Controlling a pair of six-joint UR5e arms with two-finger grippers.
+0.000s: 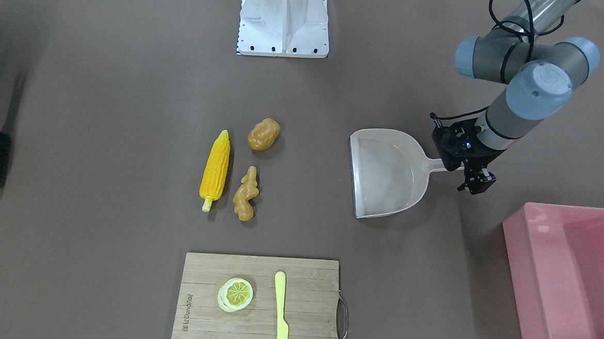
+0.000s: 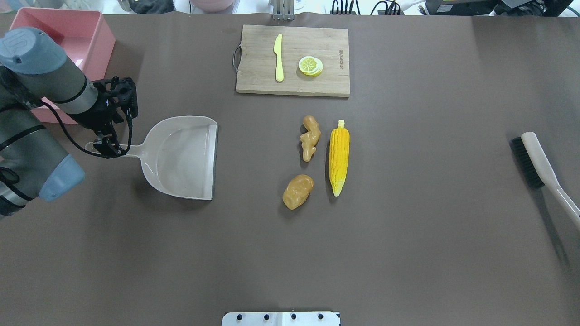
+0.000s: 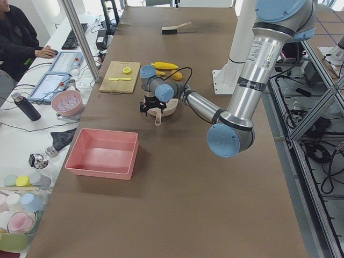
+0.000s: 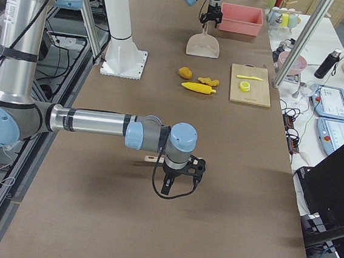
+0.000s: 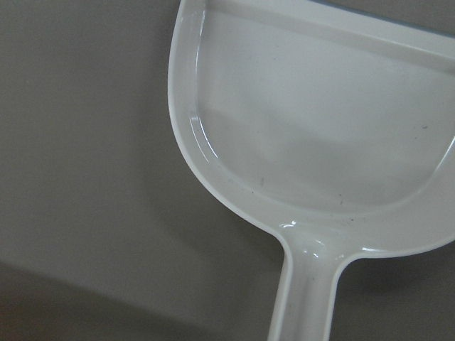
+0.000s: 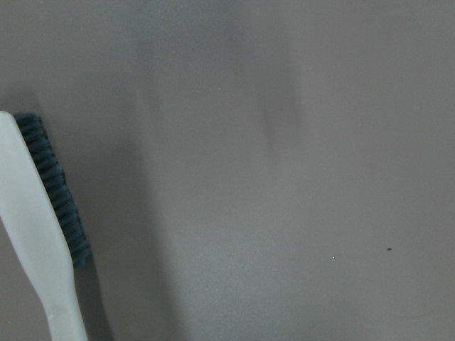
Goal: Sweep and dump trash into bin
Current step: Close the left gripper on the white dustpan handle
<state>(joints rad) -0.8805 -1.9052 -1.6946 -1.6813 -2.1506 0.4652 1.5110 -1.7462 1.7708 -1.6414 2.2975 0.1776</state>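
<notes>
The trash lies mid-table: a yellow corn cob (image 1: 215, 169), a tan-brown potato-like lump (image 1: 263, 134) and a knobbly ginger-like root (image 1: 246, 193). The pink bin (image 1: 533, 285) stands at the table's left end, behind my left arm in the overhead view (image 2: 104, 40). My left gripper (image 2: 107, 148) is over the handle of the beige dustpan (image 2: 181, 156), which lies flat. Its jaws are open. My right gripper (image 4: 177, 187) hangs beside the brush (image 4: 154, 158); it is open.
A wooden cutting board (image 1: 305, 304) holds a lemon slice (image 1: 235, 293) and a pale yellow knife (image 1: 280, 313) at the far edge. The brush (image 2: 539, 163) lies at the right end. The robot's white base (image 1: 283, 34) is at the near edge.
</notes>
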